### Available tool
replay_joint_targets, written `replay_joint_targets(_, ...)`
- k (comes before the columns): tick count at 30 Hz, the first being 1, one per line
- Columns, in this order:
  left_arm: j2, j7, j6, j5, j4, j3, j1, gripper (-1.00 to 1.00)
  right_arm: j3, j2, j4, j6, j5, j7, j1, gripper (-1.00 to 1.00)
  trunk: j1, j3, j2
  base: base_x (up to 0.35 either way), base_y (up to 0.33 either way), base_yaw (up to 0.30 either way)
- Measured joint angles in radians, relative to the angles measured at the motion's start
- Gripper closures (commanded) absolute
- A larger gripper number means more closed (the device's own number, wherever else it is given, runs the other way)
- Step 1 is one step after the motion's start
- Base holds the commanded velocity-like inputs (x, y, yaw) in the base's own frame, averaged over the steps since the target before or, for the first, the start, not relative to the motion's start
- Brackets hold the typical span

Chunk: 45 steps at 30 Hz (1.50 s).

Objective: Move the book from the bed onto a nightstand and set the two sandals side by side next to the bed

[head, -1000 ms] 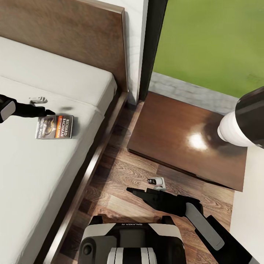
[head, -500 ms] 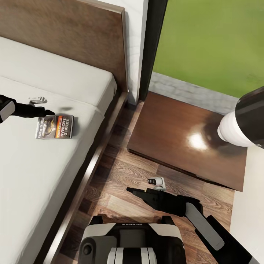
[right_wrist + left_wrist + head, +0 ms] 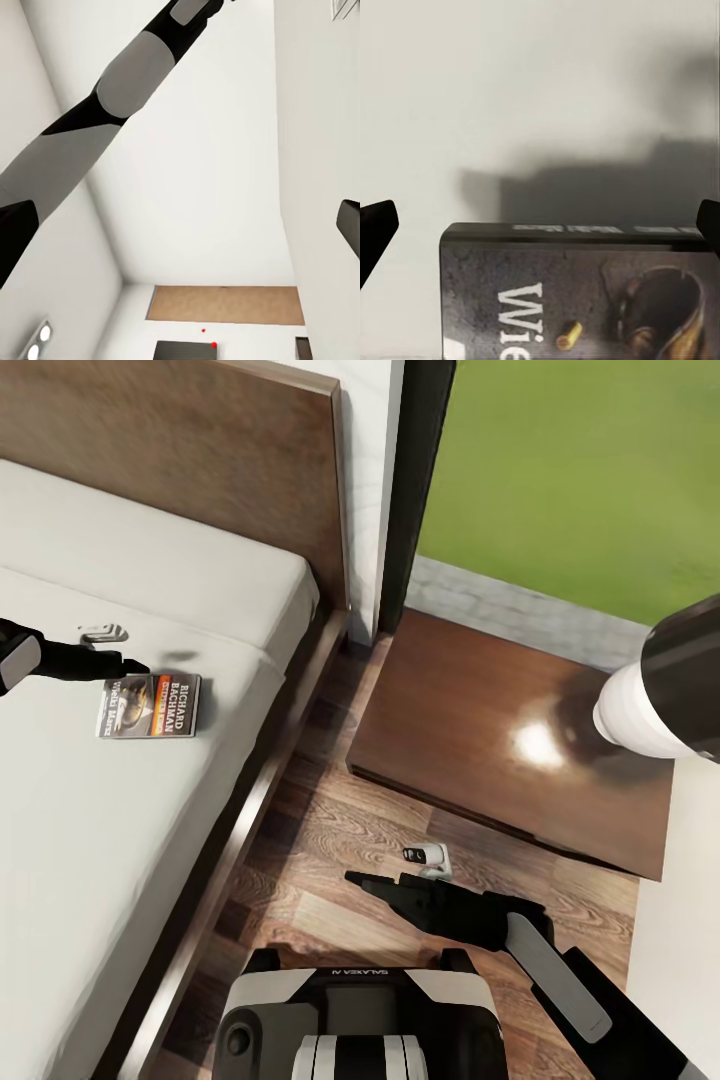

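- The book (image 3: pixel 150 705) lay flat on the mattress of the bed (image 3: pixel 120 830), near the edge that faces the nightstand (image 3: pixel 470 730), its printed cover up.
- The left tool (image 3: pixel 128 668) sat at the book's far edge, tips at or just above the cover. In the left wrist view the book (image 3: pixel 577 292) ran under the right one of two dark fingertips (image 3: pixel 375 232), spread wide and gripping nothing.
- The right tool (image 3: pixel 362 878) hung low over the wood floor (image 3: pixel 330 840) in front of the nightstand, its tips wide apart.
- Risk, as I judged it: the book was thin and flat on a soft mattress, so closing the fingers could slide over the cover, push the book away or pinch only a few pages.
- A weak grip could let it drop into the gap between bed and nightstand during the carry.
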Motion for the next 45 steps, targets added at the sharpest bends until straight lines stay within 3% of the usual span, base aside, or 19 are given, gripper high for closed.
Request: replay_joint_targets(45, -0.002, 0.001, 0.001, 0.000, 0.000, -0.001, 0.001, -1.00, 0.000, 0.000, 0.000, 0.000, 0.000, 0.000, 0.000, -1.00, 0.000, 0.000, 0.000, -0.024, 0.000, 0.000)
